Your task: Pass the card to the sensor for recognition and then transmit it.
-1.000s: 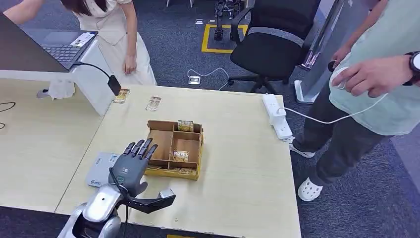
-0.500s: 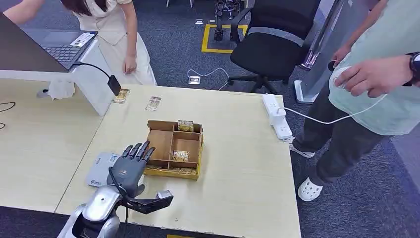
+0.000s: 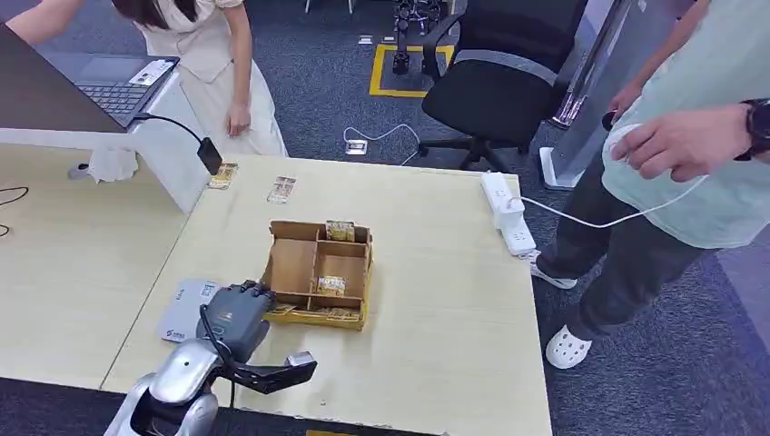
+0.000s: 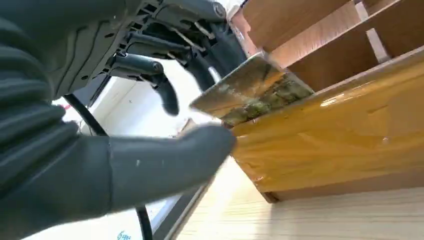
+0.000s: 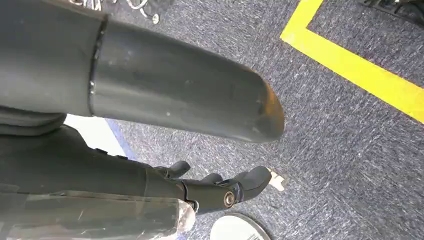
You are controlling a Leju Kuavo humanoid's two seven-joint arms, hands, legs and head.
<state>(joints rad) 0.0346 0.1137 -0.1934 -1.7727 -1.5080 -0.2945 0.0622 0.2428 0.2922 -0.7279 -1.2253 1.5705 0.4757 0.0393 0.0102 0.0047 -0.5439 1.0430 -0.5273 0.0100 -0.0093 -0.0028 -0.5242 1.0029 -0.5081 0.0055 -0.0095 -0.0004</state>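
A wooden divided box (image 3: 300, 263) stands mid-table with cards upright in it (image 3: 330, 285). My left hand (image 3: 234, 318) is at its front-left corner, fingers curled in. In the left wrist view a gold-brown card (image 4: 250, 87) tilts up out of the box's front slot (image 4: 340, 130); dark fingers (image 4: 220, 50) press on its upper face and the thumb (image 4: 165, 162) sits just under its edge, pinching it. The flat grey sensor pad (image 3: 182, 309) lies on the table left of that hand. My right hand (image 5: 215, 187) hangs over the carpet, holding nothing, fingers apart.
Two loose cards (image 3: 281, 189) lie at the table's far edge beside a small black device on a stalk (image 3: 210, 154). A white power strip (image 3: 508, 213) is at the right edge. One person stands at the right (image 3: 690, 136), another behind the left desk (image 3: 218, 64). An office chair (image 3: 508, 73) stands beyond.
My left hand's fingers, spread over the box a second ago, have curled in and the hand has lowered at the box's front-left corner, onto the card.
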